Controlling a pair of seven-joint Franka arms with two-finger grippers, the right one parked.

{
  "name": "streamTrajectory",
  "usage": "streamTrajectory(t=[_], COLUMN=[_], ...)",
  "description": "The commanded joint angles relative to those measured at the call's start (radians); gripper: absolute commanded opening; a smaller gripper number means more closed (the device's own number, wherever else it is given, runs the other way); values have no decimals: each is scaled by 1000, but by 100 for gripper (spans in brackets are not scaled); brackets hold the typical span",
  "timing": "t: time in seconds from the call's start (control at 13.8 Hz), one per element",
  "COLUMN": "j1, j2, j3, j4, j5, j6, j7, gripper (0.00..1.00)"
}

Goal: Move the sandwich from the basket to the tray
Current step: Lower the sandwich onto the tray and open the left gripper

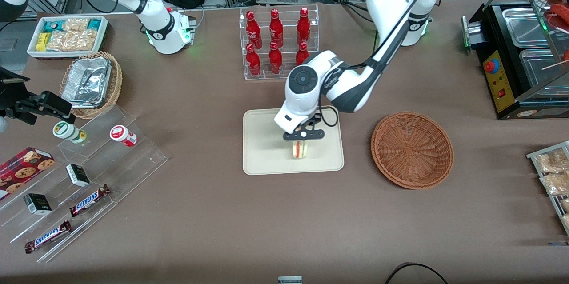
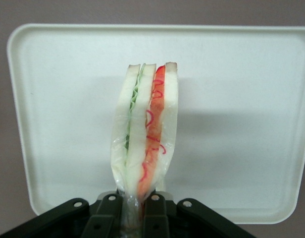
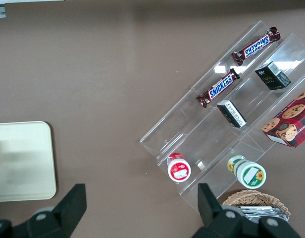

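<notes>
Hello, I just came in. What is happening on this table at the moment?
The left arm's gripper is over the cream tray, shut on a wrapped sandwich that it pinches by one end between its fingers. The sandwich hangs above the tray's middle; whether it already touches the surface cannot be told. The reddish-brown wicker basket, beside the tray toward the working arm's end of the table, has nothing in it. So the sandwich is out of the basket but not yet released.
</notes>
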Motion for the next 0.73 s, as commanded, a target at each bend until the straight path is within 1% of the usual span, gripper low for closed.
streamTrajectory(t=[0.0,0.29,0.65], j1=[-23,-34,-35], j2=[33,82,99], j3=[10,10,10], j4=[33,79,90], j5=[31,29,31], j6=[15,26,28], j7=[1,-13,-145], gripper=[9,9,9])
